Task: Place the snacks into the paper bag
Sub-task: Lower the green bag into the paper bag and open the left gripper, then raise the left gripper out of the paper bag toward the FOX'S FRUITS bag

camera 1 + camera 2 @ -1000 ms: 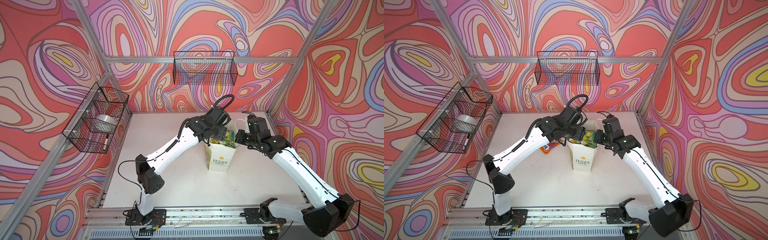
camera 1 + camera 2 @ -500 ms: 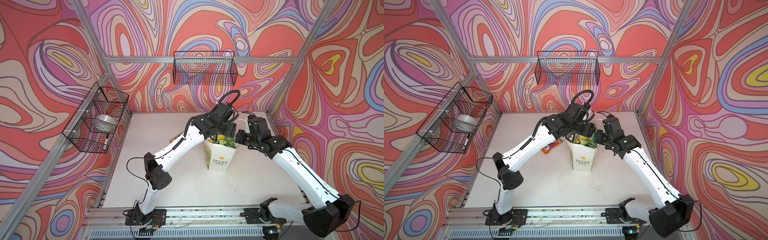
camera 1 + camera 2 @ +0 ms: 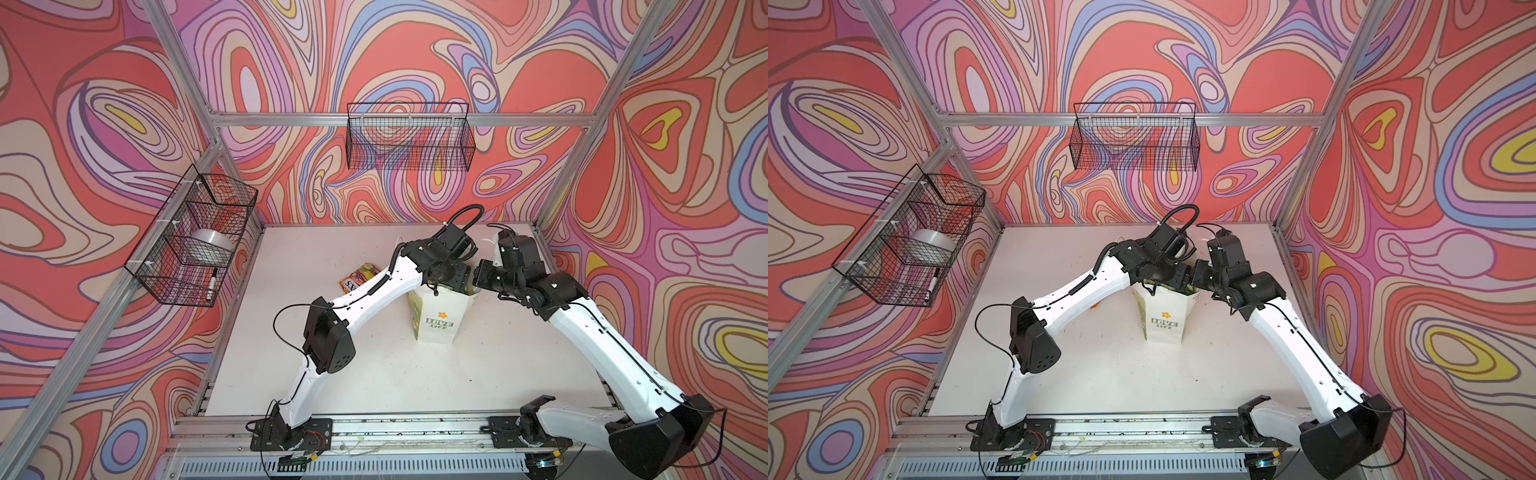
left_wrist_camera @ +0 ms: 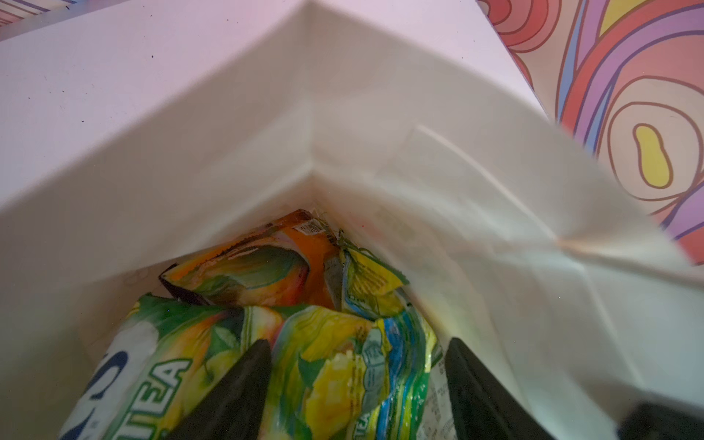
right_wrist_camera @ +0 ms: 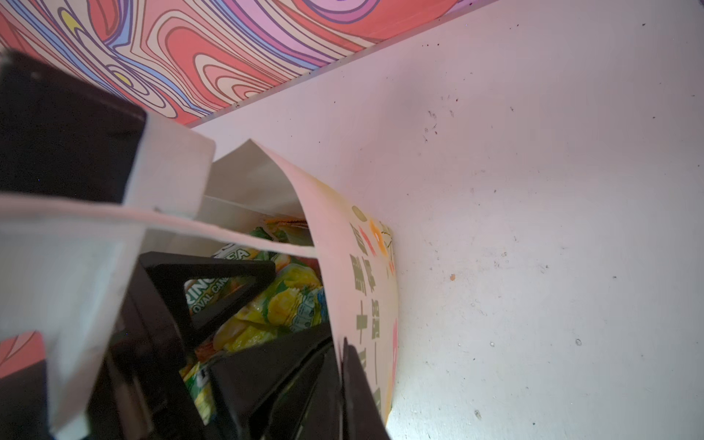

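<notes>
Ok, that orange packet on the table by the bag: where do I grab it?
Likely across the short width of the orange packet, at the end showing past the left arm, straight down from above: it lies flat on the table, near the paper bag.

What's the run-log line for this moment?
left gripper: open, inside paper bag | right gripper: shut on paper bag rim | orange packet: on table, outside bag

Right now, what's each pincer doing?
Left pincer: open, astride a green packet inside the bag.
Right pincer: closed on the bag's wall.
</notes>
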Available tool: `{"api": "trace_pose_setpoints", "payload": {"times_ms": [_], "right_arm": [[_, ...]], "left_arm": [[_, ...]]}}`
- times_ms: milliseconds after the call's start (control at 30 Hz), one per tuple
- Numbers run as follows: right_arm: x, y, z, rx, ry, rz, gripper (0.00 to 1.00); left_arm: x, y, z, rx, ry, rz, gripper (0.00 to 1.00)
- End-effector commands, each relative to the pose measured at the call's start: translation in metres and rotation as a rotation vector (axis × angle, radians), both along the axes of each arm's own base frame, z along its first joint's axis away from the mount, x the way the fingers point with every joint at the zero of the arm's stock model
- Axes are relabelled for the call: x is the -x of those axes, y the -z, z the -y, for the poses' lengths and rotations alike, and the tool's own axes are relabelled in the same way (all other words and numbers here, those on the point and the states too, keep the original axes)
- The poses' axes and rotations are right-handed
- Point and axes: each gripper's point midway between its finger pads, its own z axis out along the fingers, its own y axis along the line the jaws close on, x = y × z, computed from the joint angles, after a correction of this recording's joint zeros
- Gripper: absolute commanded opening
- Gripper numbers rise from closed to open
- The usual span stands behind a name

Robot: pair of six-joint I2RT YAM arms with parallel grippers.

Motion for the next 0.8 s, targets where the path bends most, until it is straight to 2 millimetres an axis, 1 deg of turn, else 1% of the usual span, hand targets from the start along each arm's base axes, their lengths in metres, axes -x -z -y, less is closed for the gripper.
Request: {"api": "trace_pose_setpoints", "payload": {"times_ms": [0,100,200,233,333,400,433,467,500,600,667,767], "right_arm": [[-0.001,-0.018,-0.002,-0.015,-0.008,0.055,0.0],[-0.001,-0.018,-0.002,-0.014,-0.005,0.055,0.0],[-0.001,-0.022,-0.001,-0.016,-0.005,0.063,0.0],[-0.001,-0.022,-0.001,-0.017,-0.005,0.063,0.0],[0.001,-0.023,0.0,-0.012,-0.002,0.063,0.0],[0.001,-0.024,0.001,-0.01,-0.001,0.065,0.0],[0.002,-0.023,0.001,-0.008,0.001,0.065,0.0],[0.002,-0.023,0.002,-0.007,0.002,0.063,0.0],[0.002,-0.023,0.002,-0.005,0.001,0.066,0.0],[0.002,-0.023,0.002,-0.007,0.001,0.066,0.0],[0.002,-0.023,0.001,-0.009,-0.002,0.067,0.0],[0.002,-0.023,0.002,-0.008,-0.001,0.07,0.0]], "left_arm": [[0.015,-0.023,-0.005,0.035,0.02,-0.034,0.78],[0.023,-0.078,-0.005,0.155,0.052,0.034,0.87],[0.031,-0.131,-0.011,0.26,0.076,0.113,0.92],[0.035,-0.151,-0.015,0.296,0.083,0.147,0.93],[0.048,-0.201,-0.03,0.379,0.096,0.241,0.94],[0.058,-0.23,-0.044,0.437,0.105,0.303,0.94],[0.063,-0.241,-0.052,0.463,0.103,0.332,0.95],[0.068,-0.249,-0.059,0.485,0.097,0.359,0.96],[0.072,-0.259,-0.071,0.504,0.079,0.396,0.96],[0.081,-0.273,-0.109,0.524,0.002,0.489,1.0],[0.084,-0.272,-0.138,0.496,-0.068,0.534,1.0],[0.082,-0.249,-0.184,0.41,-0.198,0.536,1.0]]}}
